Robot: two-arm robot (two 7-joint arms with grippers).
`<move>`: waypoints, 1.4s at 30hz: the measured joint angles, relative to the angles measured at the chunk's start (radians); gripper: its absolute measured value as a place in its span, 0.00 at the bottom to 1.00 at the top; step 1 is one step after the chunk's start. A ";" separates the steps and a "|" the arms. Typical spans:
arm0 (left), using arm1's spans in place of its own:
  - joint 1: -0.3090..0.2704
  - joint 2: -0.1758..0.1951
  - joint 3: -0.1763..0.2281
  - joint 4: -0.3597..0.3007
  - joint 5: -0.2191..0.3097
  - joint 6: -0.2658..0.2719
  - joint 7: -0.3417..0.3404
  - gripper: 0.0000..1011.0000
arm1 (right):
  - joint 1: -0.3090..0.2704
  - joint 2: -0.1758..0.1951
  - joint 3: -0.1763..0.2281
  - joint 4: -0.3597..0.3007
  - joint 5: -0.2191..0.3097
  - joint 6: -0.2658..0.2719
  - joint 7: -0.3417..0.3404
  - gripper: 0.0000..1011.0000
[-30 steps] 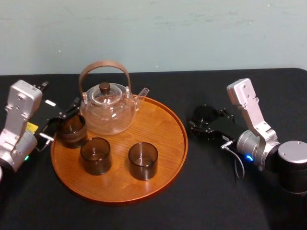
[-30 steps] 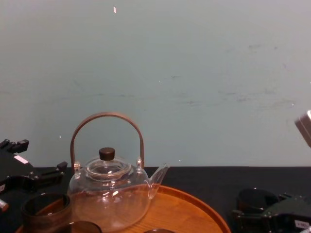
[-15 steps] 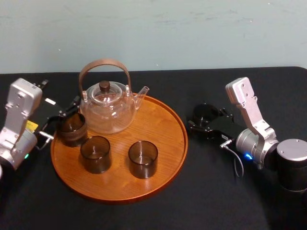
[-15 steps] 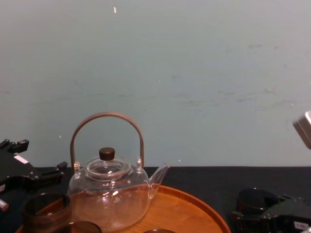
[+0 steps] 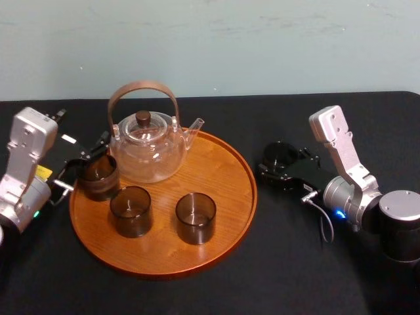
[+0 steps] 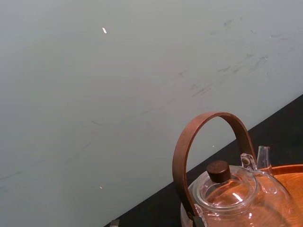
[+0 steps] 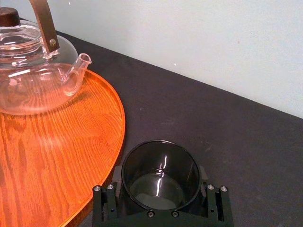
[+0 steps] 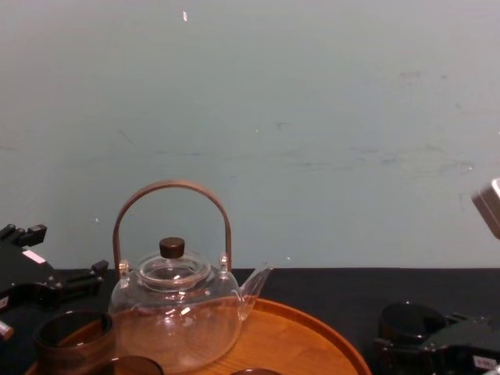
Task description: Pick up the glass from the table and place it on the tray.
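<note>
Glass is inside my right hand, upright, mouth up, base on the black worktop. In the right wrist view the jaws stand flush on its two sides with no gap I can see, so I read the hand as clenched on the glass, not lifted yet.

Place: right of the worktop's middle, well in from the right edge, roughly mid-depth.

Key relation: the tray lies to my left of the right hand. Its near rim is just beside the glass, apart from it, with a thin strip of worktop between. The rim is low but raised, so I judge the move needs a lift first, then a sideways carry to the left over the rim. The glass's long axis is vertical and should stay so.

Free wood on the tray's right part, between the teapot spout and the rim, is the closest landing spot. Farther in are the middle cup, the next cup and the far-left cup at the tray's left rim.

Right arm is clearly the nearer one. Left hand is across the tray by the far-left cup; its jaws are open.
</note>
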 joint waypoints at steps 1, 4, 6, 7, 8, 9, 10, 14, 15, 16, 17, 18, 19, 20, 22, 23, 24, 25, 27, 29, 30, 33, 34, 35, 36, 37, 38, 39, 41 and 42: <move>0.000 0.000 0.000 0.000 0.000 0.000 0.000 0.99 | 0.000 0.000 0.000 0.000 0.000 0.000 0.000 0.90; 0.000 0.000 0.000 0.000 0.000 0.000 0.000 0.99 | 0.000 0.000 0.000 0.000 0.000 0.000 0.000 0.90; 0.000 0.000 0.000 0.000 0.000 0.000 0.000 0.99 | 0.000 0.000 0.000 0.000 0.000 0.000 0.000 0.90; 0.000 0.000 0.000 0.000 0.000 0.000 0.000 0.99 | 0.000 0.000 0.000 -0.001 0.000 -0.001 0.000 0.90; 0.000 0.000 0.000 0.000 0.000 0.000 0.000 0.99 | 0.000 0.000 0.000 -0.001 0.000 -0.001 0.000 0.90; 0.000 0.000 0.000 0.000 0.000 0.000 0.000 0.99 | 0.000 0.000 0.000 -0.001 0.000 -0.001 0.000 0.90; 0.000 0.000 0.000 0.000 0.000 0.000 0.000 0.99 | 0.000 0.000 0.000 -0.001 0.000 -0.001 0.000 0.90; 0.000 0.000 0.000 0.000 0.000 0.000 0.000 0.99 | 0.000 0.000 0.000 -0.001 0.000 -0.001 0.000 0.90; 0.000 0.000 0.000 0.000 0.000 0.000 0.000 0.99 | 0.000 0.000 0.000 -0.001 0.000 -0.001 0.000 0.90; 0.000 0.000 0.000 0.000 0.000 0.000 0.000 0.99 | 0.000 0.000 0.000 -0.001 0.000 -0.001 0.000 0.90; 0.000 0.000 0.000 0.000 0.000 0.000 0.000 0.99 | 0.000 0.000 0.000 -0.001 0.000 -0.001 0.000 0.90; 0.000 0.000 0.000 0.000 0.000 0.000 0.000 0.99 | 0.000 -0.001 0.002 0.000 0.002 -0.001 0.000 0.90; 0.000 0.000 0.000 0.000 0.000 0.000 0.000 0.99 | 0.000 -0.005 0.007 0.004 0.011 -0.002 0.001 0.90; 0.000 0.000 0.000 0.000 0.000 0.000 0.000 0.99 | 0.000 -0.008 0.010 0.004 0.016 -0.002 0.002 0.90; 0.000 0.000 0.000 0.000 0.000 0.000 0.000 0.99 | 0.000 -0.011 0.014 0.002 0.024 -0.004 0.004 0.90; 0.000 0.000 0.000 0.000 0.000 0.000 0.000 0.99 | -0.001 -0.013 0.016 -0.006 0.031 -0.005 0.006 0.90; 0.000 0.000 0.000 0.000 0.000 0.000 0.000 0.99 | -0.002 -0.013 0.016 -0.012 0.034 -0.005 0.008 0.90; 0.000 0.000 0.000 0.000 0.000 0.000 0.000 0.99 | -0.004 -0.013 0.016 -0.019 0.036 -0.006 0.010 0.90; 0.000 0.000 0.000 0.000 0.000 0.000 0.000 0.99 | -0.008 -0.011 0.013 -0.041 0.042 -0.008 0.017 0.90; 0.000 0.000 0.000 0.000 0.000 0.000 0.000 0.99 | -0.011 -0.009 0.008 -0.061 0.044 -0.010 0.023 0.90; 0.000 0.000 0.000 0.000 0.000 0.000 0.000 0.99 | -0.014 -0.008 0.001 -0.078 0.046 -0.010 0.029 0.90; 0.000 0.000 0.000 0.000 0.000 0.000 0.000 0.99 | -0.016 -0.007 -0.017 -0.107 0.048 -0.010 0.039 0.90; 0.000 0.000 0.000 0.000 0.000 0.000 0.000 0.99 | -0.016 -0.007 -0.022 -0.111 0.049 -0.009 0.041 0.90; 0.000 0.000 0.000 0.000 0.000 0.000 0.000 0.99 | -0.016 -0.008 -0.027 -0.115 0.049 -0.009 0.043 0.90; 0.000 0.000 0.000 0.000 0.000 0.000 0.000 0.99 | -0.014 -0.009 -0.040 -0.119 0.048 -0.009 0.048 0.90; 0.000 0.000 0.000 0.000 0.000 0.000 0.000 0.99 | -0.012 -0.010 -0.046 -0.119 0.048 -0.009 0.050 0.90; 0.000 0.000 0.000 0.000 0.000 0.000 0.000 0.99 | -0.009 -0.011 -0.054 -0.119 0.046 -0.009 0.051 0.90; 0.000 0.000 0.000 0.000 0.000 0.000 0.000 0.99 | -0.002 -0.016 -0.068 -0.114 0.041 -0.010 0.053 0.90; 0.000 0.000 0.000 0.000 0.000 0.000 0.000 0.99 | 0.009 -0.022 -0.087 -0.100 0.032 -0.011 0.055 0.90; 0.000 0.000 0.000 0.000 0.000 0.000 0.000 0.99 | 0.013 -0.025 -0.093 -0.094 0.029 -0.012 0.055 0.90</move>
